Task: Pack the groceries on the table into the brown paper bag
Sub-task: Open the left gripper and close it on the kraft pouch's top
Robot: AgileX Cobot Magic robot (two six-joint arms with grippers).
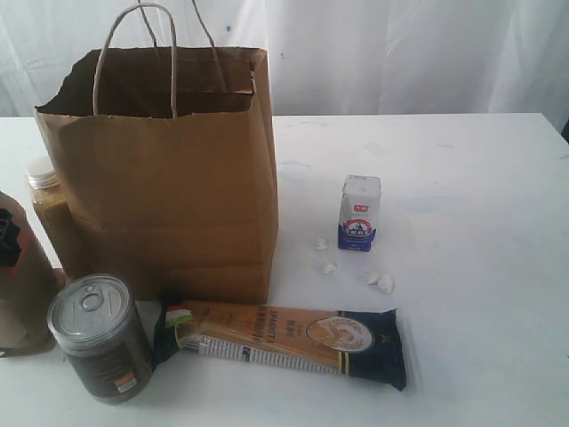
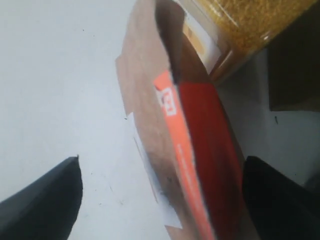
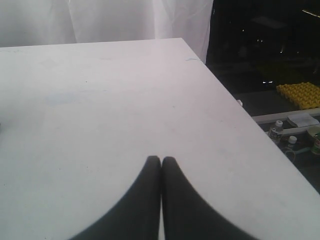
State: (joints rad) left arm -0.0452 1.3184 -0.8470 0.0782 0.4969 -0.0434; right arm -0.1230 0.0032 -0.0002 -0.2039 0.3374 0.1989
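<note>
The brown paper bag stands open and upright on the table. The yellow-powder jar stands against the bag's left side. In front lie the tin can and the long spaghetti pack. The small carton stands to the right, with white lumps scattered near it. My left gripper is open, its fingers wide on either side of a brown paper pouch with an orange-red label; the yellow-powder jar is just beyond. My right gripper is shut and empty over bare table.
A brown object with a black part on it shows at the left edge of the exterior view. The right gripper hangs near the table's edge, with dark floor and clutter beyond it. White curtains hang behind the table.
</note>
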